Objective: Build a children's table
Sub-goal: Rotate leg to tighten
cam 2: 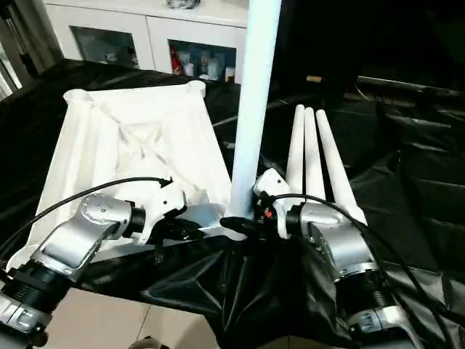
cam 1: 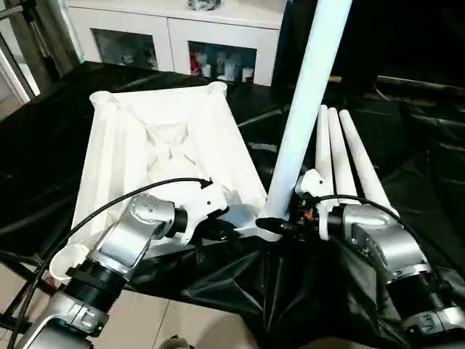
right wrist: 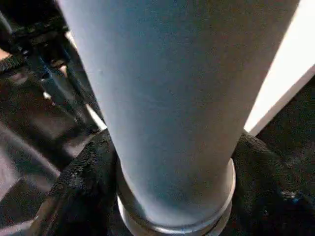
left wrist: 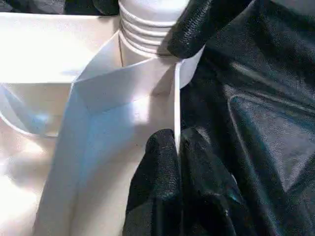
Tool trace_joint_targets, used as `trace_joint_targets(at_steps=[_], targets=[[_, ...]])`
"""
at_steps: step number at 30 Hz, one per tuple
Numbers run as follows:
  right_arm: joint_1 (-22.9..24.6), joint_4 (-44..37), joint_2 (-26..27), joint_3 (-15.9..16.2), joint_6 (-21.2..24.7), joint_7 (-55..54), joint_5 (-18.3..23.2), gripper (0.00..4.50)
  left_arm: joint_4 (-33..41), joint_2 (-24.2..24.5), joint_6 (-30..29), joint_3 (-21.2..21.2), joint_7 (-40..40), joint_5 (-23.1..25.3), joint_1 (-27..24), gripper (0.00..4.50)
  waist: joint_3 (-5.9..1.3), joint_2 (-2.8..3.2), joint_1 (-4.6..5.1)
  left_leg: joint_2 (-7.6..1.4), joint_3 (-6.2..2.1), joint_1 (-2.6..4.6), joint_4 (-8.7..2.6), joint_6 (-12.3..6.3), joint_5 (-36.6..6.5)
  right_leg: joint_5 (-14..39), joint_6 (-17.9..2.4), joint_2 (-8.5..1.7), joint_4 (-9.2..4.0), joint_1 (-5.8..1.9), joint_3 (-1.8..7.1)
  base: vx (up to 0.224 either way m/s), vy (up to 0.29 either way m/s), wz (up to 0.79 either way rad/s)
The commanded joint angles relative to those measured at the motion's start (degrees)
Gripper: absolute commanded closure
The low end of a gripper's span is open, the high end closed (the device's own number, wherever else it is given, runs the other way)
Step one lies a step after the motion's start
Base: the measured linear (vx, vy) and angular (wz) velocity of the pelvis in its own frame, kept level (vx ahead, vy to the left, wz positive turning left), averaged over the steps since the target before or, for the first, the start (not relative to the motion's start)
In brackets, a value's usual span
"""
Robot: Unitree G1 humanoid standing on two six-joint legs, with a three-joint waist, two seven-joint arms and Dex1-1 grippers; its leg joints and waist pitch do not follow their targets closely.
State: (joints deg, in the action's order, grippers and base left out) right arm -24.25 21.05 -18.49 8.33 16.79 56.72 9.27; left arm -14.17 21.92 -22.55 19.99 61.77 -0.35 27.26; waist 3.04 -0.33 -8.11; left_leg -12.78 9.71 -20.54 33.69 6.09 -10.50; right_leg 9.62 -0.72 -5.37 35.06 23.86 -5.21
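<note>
Tabletop (cam 1: 167, 145): upside down on counter (cam 1: 407, 145). Leg (cam 1: 305, 109): one, upright in near corner socket. Spare legs (cam 1: 341, 156): three, lying beside, unfitted. My left gripper (left wrist: 177, 147): pinched shut on tabletop rim. My right gripper (right wrist: 167, 162): fingers around standing leg's base.

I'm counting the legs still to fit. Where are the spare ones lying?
Three spare legs lie side by side on the black-draped work table, on the robot's right, just beyond the right hand and right of the upright leg.
</note>
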Motion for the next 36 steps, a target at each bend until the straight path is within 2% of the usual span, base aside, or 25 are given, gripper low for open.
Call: trace_joint_targets(at_steps=[1,3,4,5,7,9,11,13,14,15,17,20,23,26,27,28,29,30,31,32,33,36], targets=[[-0.55,2.99,2.47,-0.82,0.22,-5.95,-0.31,1.78,-0.43,-2.59,-0.95,-0.46,-3.16,-0.36,1.70,4.50,-3.74,-0.58,0.17,-0.18,0.42,-0.06,-4.10,-1.35,-9.92,14.77,-9.63,-2.68,-4.08,-3.44,2.60,0.000,0.000,0.00],[-1.85,7.14,5.38,-2.40,0.39,-13.40,-1.57,1.79,-4.13,-5.38,-1.86,-2.06,-9.36,1.07,3.81,4.50,-3.54,-0.60,0.58,0.04,0.42,-0.13,-4.27,-0.29,-11.16,19.28,-8.21,-2.75,-4.66,-3.32,2.50,0.000,0.000,0.00],[-2.90,10.23,7.60,-3.53,0.67,-18.63,-2.22,1.79,-7.13,-7.66,-2.50,-3.32,-14.28,1.99,5.66,4.50,-3.57,-0.56,0.55,0.02,0.34,0.11,-4.29,0.19,-11.77,20.52,-7.81,-2.81,-4.81,-3.28,2.46,0.000,0.000,0.00],[-3.08,10.75,7.98,-3.72,0.74,-19.49,-2.31,1.79,-7.63,-8.06,-2.65,-3.53,-15.12,2.12,6.00,4.50,-3.61,-0.72,0.68,0.20,0.36,0.18,-4.24,0.50,-12.04,22.13,-7.10,-2.86,-5.09,-3.32,2.42,0.000,0.000,0.00],[-4.36,13.61,10.94,-5.19,1.56,-26.27,-2.66,1.80,-11.33,-11.29,-3.87,-5.53,-21.55,2.44,8.55,4.50,-3.60,-0.71,0.75,0.22,0.39,0.15,-4.20,0.25,-11.96,22.43,-6.58,-2.84,-5.14,-3.25,2.51,0.000,0.000,0.00],[-5.40,15.72,13.15,-6.26,2.15,-31.00,-2.88,1.80,-14.13,-13.69,-4.48,-6.97,-26.44,2.63,10.56,4.50,-3.60,-0.70,0.73,0.36,0.25,0.35,-4.24,0.47,-12.79,25.66,-5.18,-2.96,-5.62,-3.15,2.31,0.000,0.000,0.00],[-7.22,18.84,15.62,-7.46,2.68,-37.46,-3.38,1.80,-16.69,-15.99,-4.37,-7.76,-29.91,2.55,12.64,4.50,-3.60,-0.63,0.74,0.35,0.27,0.54,-4.28,0.39,-12.79,24.82,-5.27,-2.83,-5.68,-2.83,2.38,0.000,0.000,0.00],[-9.06,20.71,18.02,-6.22,0.36,-38.87,-4.50,1.80,-18.93,-18.33,-3.17,-7.79,-31.69,2.47,14.56,4.50,-3.80,-0.53,0.63,0.37,0.22,0.34,-4.25,0.38,-12.66,22.92,-5.22,-2.76,-5.51,-2.99,2.34,0.000,0.000,0.00],[-9.18,20.79,18.14,-6.13,0.17,-38.90,-4.58,1.80,-18.99,-18.43,-3.02,-7.70,-31.64,2.52,14.63,4.50,-3.80,-0.56,0.59,0.35,0.19,0.26,-4.28,0.33,-12.63,22.28,-5.35,-2.81,-5.40,-3.05,2.37,0.000,0.000,0.00],[-9.94,21.38,18.86,-5.97,-0.88,-38.47,-4.64,1.10,-19.29,-18.78,-1.59,-6.67,-30.76,3.12,14.96,4.50,-3.86,-0.57,0.47,0.30,0.15,0.07,-4.31,0.09,-12.17,20.87,-5.61,-2.84,-5.19,-3.24,2.37,0.000,0.000,0.00],[-10.40,21.52,18.90,-6.04,-1.42,-37.14,-4.35,1.10,-18.57,-18.55,-0.26,-5.35,-28.69,3.52,14.47,4.50,-3.91,-0.62,0.37,0.25,0.17,-0.03,-4.31,-0.37,-11.68,18.84,-5.96,-2.76,-5.00,-3.28,2.41,0.000,0.000,0.00],[-10.61,21.36,18.03,-5.78,-2.38,-36.06,-5.02,0.65,-17.36,-17.80,0.36,-4.39,-26.24,3.24,13.46,4.50,-4.00,-0.60,0.20,0.21,0.25,-0.13,-4.21,-0.76,-10.15,15.87,-7.17,-2.80,-4.61,-3.44,2.49,0.000,0.000,0.00],[-10.19,20.27,16.18,-4.94,-3.12,-34.00,-5.59,0.65,-15.99,-16.44,0.72,-3.81,-23.69,2.77,12.20,4.50,-3.89,-0.57,0.23,0.16,0.27,-0.21,-4.26,-0.82,-10.48,16.27,-7.57,-2.87,-4.61,-3.54,2.47,0.000,0.000,0.00],[-9.45,18.84,14.00,-4.25,-3.80,-29.98,-5.46,0.65,-14.30,-14.74,1.88,-3.23,-20.26,2.06,10.63,4.50,-3.76,-0.58,0.32,0.06,0.24,-0.17,-4.38,-0.83,-11.77,18.45,-7.04,-2.94,-4.89,-3.54,2.44,0.000,0.000,0.00],[-7.91,15.75,11.23,-3.15,-3.89,-23.57,-4.67,0.65,-11.20,-12.71,3.45,-2.58,-15.38,0.85,8.50,4.50,-3.81,-0.69,0.19,0.00,0.21,-0.18,-4.37,-1.11,-11.71,18.68,-6.81,-3.04,-4.93,-3.63,2.47,0.000,0.000,0.00],[-7.91,15.75,11.23,-3.15,-3.89,-23.57,-4.67,0.65,-11.20,-12.71,3.45,-2.58,-15.38,0.85,8.50,4.50,-3.83,-0.65,0.27,-0.14,0.25,-0.29,-4.39,-1.40,-11.14,17.67,-6.95,-2.94,-4.69,-3.59,2.53,0.000,0.000,0.00],[-6.53,12.82,8.67,-1.96,-4.06,-18.01,-4.11,0.65,-8.53,-10.83,4.35,-1.98,-11.44,-0.26,6.94,4.50,-3.78,-0.63,0.24,-0.10,0.33,-0.12,-4.34,-1.54,-11.33,17.67,-7.12,-2.88,-4.84,-3.41,2.55,0.000,0.000,0.00],[-6.12,11.92,7.87,-1.62,-4.15,-16.48,-3.96,0.65,-7.74,-10.31,4.41,-1.84,-10.42,-0.62,6.53,4.50,-3.85,-0.78,0.13,-0.13,0.24,-0.43,-4.32,-1.82,-10.63,16.73,-7.17,-2.92,-4.51,-3.78,2.57,0.000,0.000,0.00],[-5.69,10.98,7.02,-1.29,-4.26,-14.96,-3.80,0.65,-6.92,-9.77,4.37,-1.72,-9.42,-1.00,6.13,4.50,-3.83,-0.68,0.02,-0.20,0.38,-0.16,-4.23,-2.07,-10.20,16.09,-7.65,-2.87,-4.49,-3.47,2.63,0.000,0.000,0.00],[-5.60,10.76,6.81,-1.21,-4.23,-14.61,-3.75,0.65,-6.76,-9.65,4.34,-1.69,-9.23,-1.07,6.05,4.50,-3.83,-0.68,0.02,-0.20,0.38,-0.16,-4.23,-2.07,-10.20,16.09,-7.65,-2.87,-4.49,-3.47,2.63,0.000,0.000,0.00],[-4.38,7.97,4.04,-0.20,-3.87,-10.04,-2.94,0.65,-4.86,-8.18,3.88,-1.37,-7.06,-1.77,5.12,4.50,-3.88,-0.62,-0.18,-0.32,0.33,-0.02,-4.26,-1.94,-9.98,15.72,-8.26,-2.91,-4.44,-3.56,2.59,0.000,0.000,0.00],[-3.04,5.32,0.35,0.64,-4.05,-4.40,-2.01,0.65,-3.23,-5.98,3.75,-0.87,-4.70,-1.81,4.05,4.50,-3.80,-0.62,-0.19,-0.23,0.54,0.00,-4.11,-2.59,-9.99,13.83,-9.45,-2.69,-4.22,-3.37,2.67,0.000,0.000,0.00]])
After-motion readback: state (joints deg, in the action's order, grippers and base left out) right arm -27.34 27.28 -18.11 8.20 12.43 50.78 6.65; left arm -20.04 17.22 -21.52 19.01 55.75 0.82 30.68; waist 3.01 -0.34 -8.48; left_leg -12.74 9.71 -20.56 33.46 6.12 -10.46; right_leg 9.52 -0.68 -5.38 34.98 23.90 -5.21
